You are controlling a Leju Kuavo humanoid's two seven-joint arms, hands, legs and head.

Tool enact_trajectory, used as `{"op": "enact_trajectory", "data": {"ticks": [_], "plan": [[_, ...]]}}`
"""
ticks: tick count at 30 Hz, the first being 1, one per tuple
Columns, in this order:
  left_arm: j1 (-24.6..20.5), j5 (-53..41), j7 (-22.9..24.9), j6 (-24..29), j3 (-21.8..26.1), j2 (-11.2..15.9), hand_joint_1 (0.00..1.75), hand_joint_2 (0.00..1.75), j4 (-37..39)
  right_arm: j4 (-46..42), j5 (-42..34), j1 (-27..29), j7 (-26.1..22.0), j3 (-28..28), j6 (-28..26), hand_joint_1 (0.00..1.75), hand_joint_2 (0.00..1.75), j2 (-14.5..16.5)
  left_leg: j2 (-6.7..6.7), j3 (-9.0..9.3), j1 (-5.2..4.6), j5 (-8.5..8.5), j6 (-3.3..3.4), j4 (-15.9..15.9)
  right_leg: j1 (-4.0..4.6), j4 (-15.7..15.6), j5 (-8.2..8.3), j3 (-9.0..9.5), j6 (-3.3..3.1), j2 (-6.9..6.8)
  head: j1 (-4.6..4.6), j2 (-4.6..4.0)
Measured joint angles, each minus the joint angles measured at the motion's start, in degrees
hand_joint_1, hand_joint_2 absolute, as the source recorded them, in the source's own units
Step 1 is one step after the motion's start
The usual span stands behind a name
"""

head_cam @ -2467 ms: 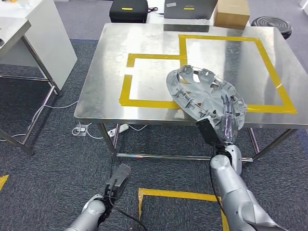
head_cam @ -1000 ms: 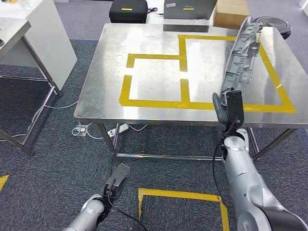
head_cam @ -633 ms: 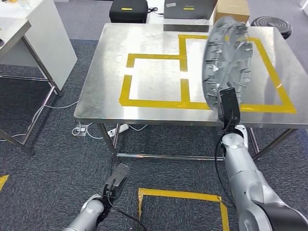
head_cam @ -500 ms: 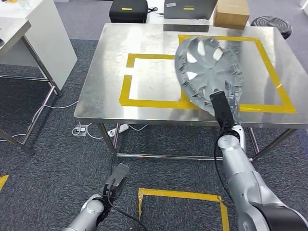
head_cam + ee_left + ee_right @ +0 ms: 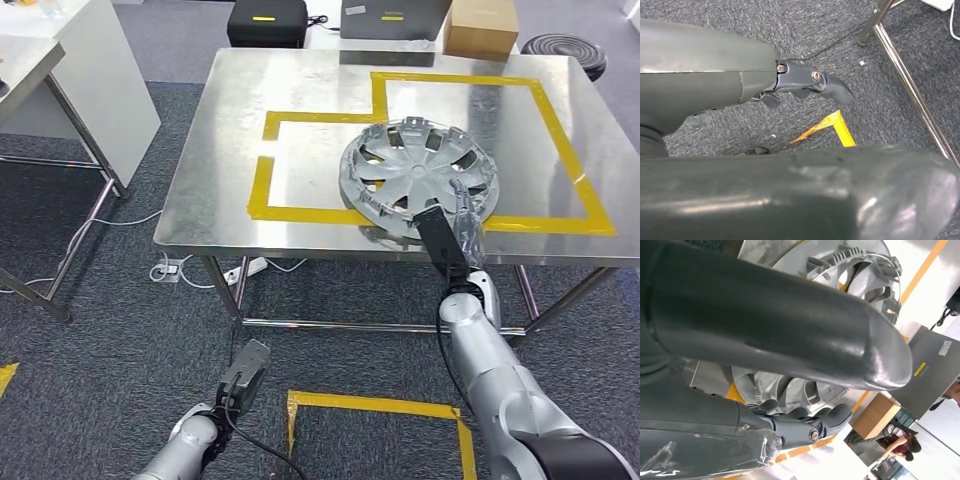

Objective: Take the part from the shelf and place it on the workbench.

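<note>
The right hand (image 5: 466,232) is open at the near rim of the hubcap (image 5: 417,177), which rests released on the workbench (image 5: 226,170); the left hand (image 5: 806,87) hangs with its fingers released.

I see the part (image 5: 420,176), a round silver-grey plastic wheel cover with curved spokes and cut-outs, back side up and nearly flat on the steel workbench (image 5: 226,170). It lies across the yellow tape line near the front edge, its near rim flat on the workbench.
</note>
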Motion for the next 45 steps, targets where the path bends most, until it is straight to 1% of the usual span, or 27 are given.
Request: {"op": "enact_trajectory", "data": {"ticks": [6,19,22,25,27,29,31,36,39,41,45], "plan": [[0.0,0.0,0.0,-0.1,0.0,-0.1,0.00,0.00,0.0,0.0,-0.6,0.1,-1.0,0.1,0.4,0.00,0.00,0.1,0.00,-0.01,0.00,0.00,0.00,0.0,0.00,0.0,0.00,0.00,0.00,0.00,0.00,0.00],[0.0,0.0,0.0,-0.1,0.0,-0.2,0.00,0.00,0.0,0.0,-1.0,0.1,-1.3,0.5,0.6,0.00,0.00,0.4,0.00,-0.02,0.00,0.00,0.00,0.0,0.00,0.0,0.00,0.00,0.00,-0.01,0.00,0.00],[0.0,0.0,0.0,0.1,0.0,-0.2,0.00,0.00,0.0,-0.1,-2.6,0.3,-2.3,0.5,1.7,0.00,0.00,0.5,0.00,-0.02,0.00,0.00,0.00,0.0,0.00,0.0,0.00,-0.01,0.00,0.00,-0.01,0.00],[0.0,0.2,0.0,0.6,0.0,-0.2,0.00,0.00,0.0,-1.5,-6.5,1.4,-4.9,0.5,3.2,0.00,0.00,0.9,0.00,-0.02,0.00,0.00,0.00,0.0,0.00,0.0,0.00,-0.01,0.00,-0.01,-0.01,0.00],[0.1,0.3,0.0,1.1,0.0,-0.2,0.00,0.00,0.0,-4.3,-10.3,2.9,-6.5,0.5,5.4,0.00,0.87,1.2,0.00,-0.03,0.00,0.00,0.00,0.0,0.00,0.0,-0.01,-0.01,0.00,-0.01,0.00,0.00],[0.2,0.6,-0.1,1.6,0.0,-0.1,0.00,0.00,0.0,-8.5,-12.8,4.7,-6.9,1.1,7.1,0.00,1.75,1.4,0.00,-0.05,0.00,0.00,0.00,0.0,0.00,0.0,-0.01,-0.04,0.00,-0.01,-0.01,0.00],[0.3,0.8,-0.2,1.9,0.0,0.1,0.00,0.00,0.0,-13.3,-13.0,6.5,-7.1,2.5,6.4,0.00,1.75,1.4,0.00,-0.08,0.00,0.00,0.00,0.0,0.00,0.0,-0.01,-0.09,0.00,0.00,0.00,0.00],[0.2,0.8,-0.3,1.9,0.0,0.2,0.00,0.00,0.0,-24.2,-8.6,10.3,-8.7,7.6,-2.6,0.00,1.75,0.9,0.00,-0.10,0.00,0.00,0.00,0.0,0.00,0.0,-0.01,-0.14,-0.01,0.00,-0.01,0.00],[0.2,0.8,-0.3,1.9,0.0,0.2,0.00,0.00,0.0,-29.4,-6.5,12.8,-10.0,9.6,-6.8,0.00,1.75,0.3,0.00,-0.10,0.00,0.00,0.00,0.0,0.00,0.0,-0.01,-0.14,-0.01,0.00,-0.01,0.00],[0.3,1.0,-0.3,1.9,0.0,0.3,0.00,0.00,0.0,-32.6,-4.9,14.5,-10.6,10.3,-8.0,0.00,1.75,-0.1,0.00,-0.11,0.00,0.00,0.00,0.0,0.00,0.0,-0.01,-0.14,-0.01,0.01,-0.01,0.00],[0.5,1.9,-0.4,1.9,0.0,0.5,0.00,0.00,0.0,-38.4,-2.2,17.7,-11.7,10.4,-8.4,0.00,1.75,-0.5,0.00,-0.11,0.00,0.00,0.00,0.0,0.00,0.0,-0.02,-0.15,-0.02,0.00,-0.01,0.00]]}}
